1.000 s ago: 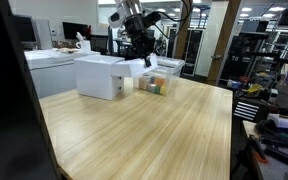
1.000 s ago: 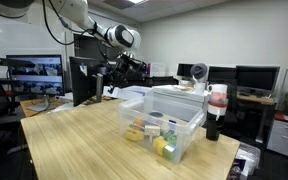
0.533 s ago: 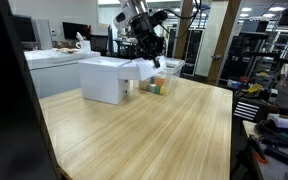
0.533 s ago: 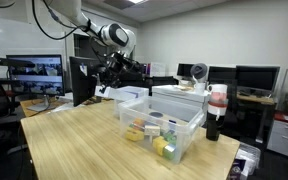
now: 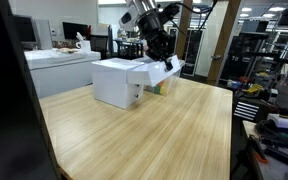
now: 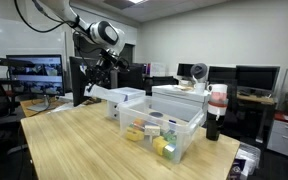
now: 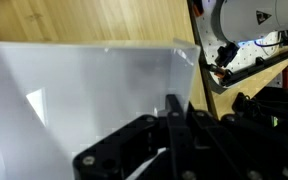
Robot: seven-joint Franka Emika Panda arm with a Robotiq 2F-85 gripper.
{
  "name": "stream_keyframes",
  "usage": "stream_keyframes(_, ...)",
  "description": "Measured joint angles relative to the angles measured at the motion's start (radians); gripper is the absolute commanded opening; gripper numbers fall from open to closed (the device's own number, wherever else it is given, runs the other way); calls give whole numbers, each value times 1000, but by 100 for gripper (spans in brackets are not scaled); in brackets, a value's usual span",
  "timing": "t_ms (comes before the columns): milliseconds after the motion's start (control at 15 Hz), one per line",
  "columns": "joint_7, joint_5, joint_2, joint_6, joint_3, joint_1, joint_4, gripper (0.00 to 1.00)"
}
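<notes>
We see the gripper [image 5: 163, 64] pinched shut on the thin rim of a boxy, translucent white plastic bin [image 5: 114, 82]. The bin sticks out of a white drawer unit on the wood-grain table [image 5: 154, 130] beside a clear tub [image 6: 189, 140].

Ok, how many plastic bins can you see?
3: the white bin in the gripper, the open bin of coloured items, the clear bin low down past the table's edge. More may be hidden.

Office-like lab: computer monitors [image 6: 32, 75], wooden worktable [image 5: 144, 130], equipment racks [image 5: 247, 60].
</notes>
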Motion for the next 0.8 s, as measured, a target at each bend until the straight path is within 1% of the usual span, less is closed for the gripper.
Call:
stream_keyframes(67, 46, 5, -22, 0, 5, 7, -32, 1)
stream_keyframes(133, 59, 6, -30, 0, 6, 9, -45, 1)
stream_keyframes(533, 72, 17, -72, -1, 8, 11, -105, 1)
stream_keyframes(800, 77, 28, -120, 59, 6, 11, -163, 1)
